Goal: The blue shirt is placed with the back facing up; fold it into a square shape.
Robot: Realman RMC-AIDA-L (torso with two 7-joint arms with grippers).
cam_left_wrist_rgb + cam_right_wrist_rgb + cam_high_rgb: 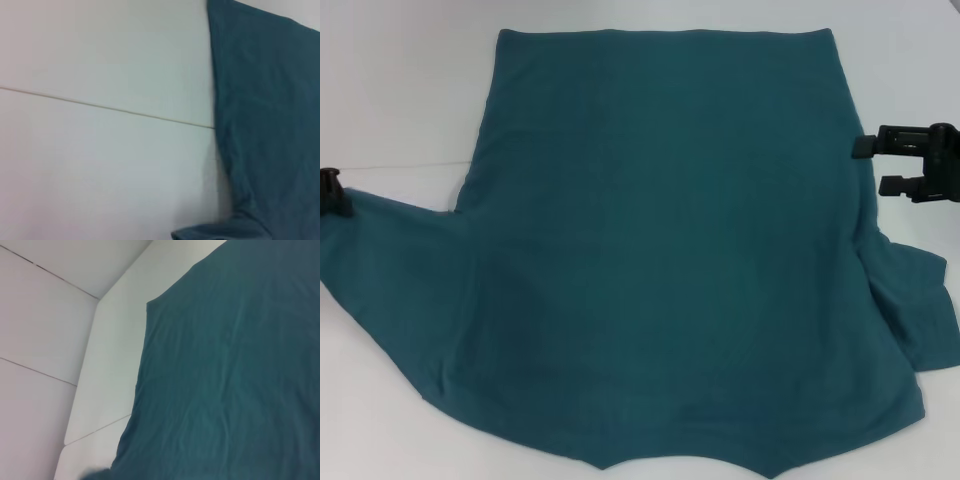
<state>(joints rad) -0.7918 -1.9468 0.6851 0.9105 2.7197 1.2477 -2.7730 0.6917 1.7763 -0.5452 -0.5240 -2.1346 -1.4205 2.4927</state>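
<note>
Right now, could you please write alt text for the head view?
A large dark teal-blue short-sleeved cotton shirt lies spread flat, plain side up, on a white table. The right pincer sits open at its right edge; the left pincer is by the left sleeve.

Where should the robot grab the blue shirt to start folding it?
Probably by the sleeves. The blue shirt lies flat, back up, and both sleeves stick out sideways. The left gripper sits at the left sleeve's tip; the right gripper, open, is at the right edge. Each should come in from its own outer side.

Left pincer (330, 190) mostly beyond the edge, blue shirt (670, 250) collar end just in view below.
</note>
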